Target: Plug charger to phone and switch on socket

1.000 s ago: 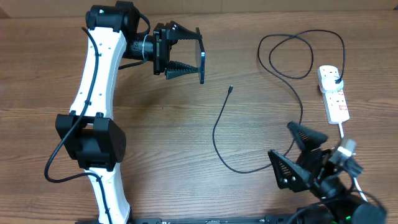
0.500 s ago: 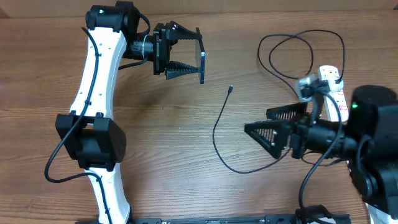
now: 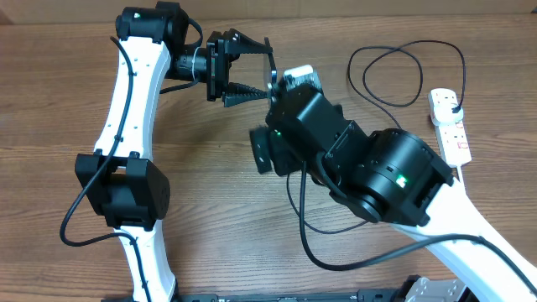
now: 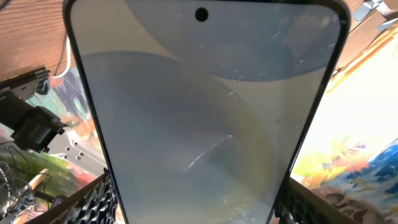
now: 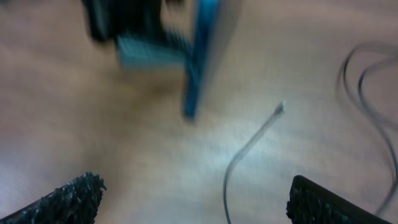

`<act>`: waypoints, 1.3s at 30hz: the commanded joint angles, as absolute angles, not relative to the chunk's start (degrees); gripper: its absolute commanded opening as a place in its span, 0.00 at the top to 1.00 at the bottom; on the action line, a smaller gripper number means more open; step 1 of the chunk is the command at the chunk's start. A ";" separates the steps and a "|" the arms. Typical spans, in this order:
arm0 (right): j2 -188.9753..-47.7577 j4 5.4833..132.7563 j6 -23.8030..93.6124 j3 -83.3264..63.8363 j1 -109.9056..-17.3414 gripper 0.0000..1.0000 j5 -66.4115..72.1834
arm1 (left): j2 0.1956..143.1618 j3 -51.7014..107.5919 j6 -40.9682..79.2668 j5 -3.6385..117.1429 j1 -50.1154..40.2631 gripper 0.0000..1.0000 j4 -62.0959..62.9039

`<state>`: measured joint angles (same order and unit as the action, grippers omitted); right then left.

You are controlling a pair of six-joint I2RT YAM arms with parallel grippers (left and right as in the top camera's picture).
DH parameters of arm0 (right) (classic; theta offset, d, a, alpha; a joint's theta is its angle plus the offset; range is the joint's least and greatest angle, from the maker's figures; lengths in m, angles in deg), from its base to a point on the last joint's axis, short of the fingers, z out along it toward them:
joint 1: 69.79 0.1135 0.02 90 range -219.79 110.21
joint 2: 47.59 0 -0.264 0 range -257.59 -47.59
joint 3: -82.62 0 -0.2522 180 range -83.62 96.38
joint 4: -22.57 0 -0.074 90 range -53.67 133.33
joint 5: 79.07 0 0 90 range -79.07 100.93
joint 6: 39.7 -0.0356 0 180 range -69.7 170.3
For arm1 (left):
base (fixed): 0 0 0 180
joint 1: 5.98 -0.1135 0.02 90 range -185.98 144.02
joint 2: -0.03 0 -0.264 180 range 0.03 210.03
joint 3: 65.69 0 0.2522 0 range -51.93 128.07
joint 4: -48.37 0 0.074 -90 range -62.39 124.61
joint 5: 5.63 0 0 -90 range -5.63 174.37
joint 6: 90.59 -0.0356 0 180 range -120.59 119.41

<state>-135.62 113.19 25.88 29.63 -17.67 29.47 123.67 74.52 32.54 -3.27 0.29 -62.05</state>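
My left gripper (image 3: 268, 72) is shut on the phone (image 3: 271, 65) and holds it on edge above the table at the back. In the left wrist view the phone's screen (image 4: 205, 112) fills the frame between the two fingers (image 4: 93, 205). The right arm reaches across the middle and hides the charger's tip in the overhead view. My right gripper (image 5: 194, 184) stands open over bare wood. Beyond it lie the charger's small tip (image 5: 281, 107) and the blurred phone (image 5: 198, 56). The charger cable (image 3: 295, 201) loops back right (image 3: 367, 69) to the socket (image 3: 450, 127).
A white plug (image 3: 454, 106) sits in the far end of the white power strip, and the strip's white cord (image 3: 461, 172) runs towards the front. The left arm (image 3: 126, 109) stands along the left side. The right arm's bulk (image 3: 377, 172) covers the table's centre.
The right arm has swung from the front right corner leftwards over the cable tip, close to the held phone. The left arm and phone have not moved.
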 commanded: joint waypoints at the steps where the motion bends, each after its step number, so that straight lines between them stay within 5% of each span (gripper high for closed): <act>1: -134.40 110.00 25.03 32.97 -17.30 0.04 36.21 | 121.41 75.81 32.65 -5.23 0.05 0.38 -62.23; 5: -137.17 106.88 24.98 32.95 -17.30 0.14 37.50 | 121.41 75.81 32.43 -5.02 0.05 0.38 -62.18; 10: -142.88 105.41 21.77 32.84 -17.30 0.16 42.87 | 121.41 75.81 31.75 -5.06 0.05 0.38 -62.21; 17: -144.10 103.07 22.29 32.71 -18.11 0.39 45.34 | 121.41 75.81 30.70 -5.06 0.05 0.37 -62.21; 26: -144.17 103.01 24.19 32.71 -18.11 0.53 42.37 | 121.41 75.81 30.44 -5.04 0.05 0.38 -59.17; 39: -145.61 103.05 25.22 32.69 -18.11 0.57 43.70 | 121.41 75.81 30.46 -5.23 0.05 0.38 -59.21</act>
<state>-144.54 103.45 24.74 31.97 -17.69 42.33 123.67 74.52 31.88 -3.05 0.29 -59.21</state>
